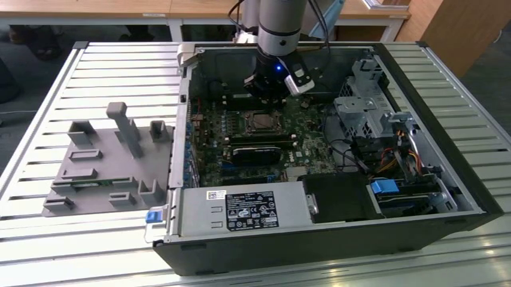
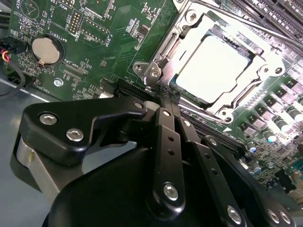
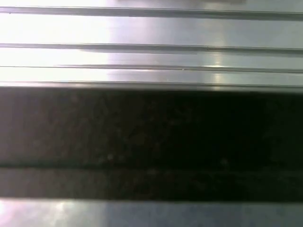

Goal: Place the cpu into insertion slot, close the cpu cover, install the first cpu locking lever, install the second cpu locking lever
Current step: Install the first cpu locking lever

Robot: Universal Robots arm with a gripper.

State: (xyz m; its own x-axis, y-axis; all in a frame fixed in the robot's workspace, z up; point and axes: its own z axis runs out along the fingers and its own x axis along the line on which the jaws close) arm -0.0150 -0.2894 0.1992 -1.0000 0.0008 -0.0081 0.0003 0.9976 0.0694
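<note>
lying open on a slatted metal table (image 1: 104, 72), the computer case (image 1: 447, 179) holds a green motherboard (image 1: 215, 128), a label-covered power supply box (image 1: 239, 210) along its near wall, and a drive cage (image 1: 363, 113) toward the exterior view's right. near the middle of the motherboard sits the insertion slot (image 1: 260, 122), and the cpu (image 2: 217, 71) lies in it, its pale metal top showing through the cut-out of the cpu cover (image 2: 196, 28), which lies flat down around the chip. black memory sticks (image 1: 259, 143) lie just on the near side of the slot.

the gripper (image 1: 267, 89) hangs inside the case just beyond the slot, toward the case's far wall. in the second wrist view the gripper (image 2: 163, 99) has its two slim fingers (image 2: 164, 124) pressed together with no gap, clenched on nothing i can make out, their tips just beside the corner of the cover where a thin lever (image 2: 156, 64) runs along the slot's edge; whether they touch it, i cannot tell.

beside the case, toward the exterior view's left, a grey fixture block (image 1: 104, 161) stands on the table, well apart from the slot. the case walls close in around the motherboard on all sides.
</note>
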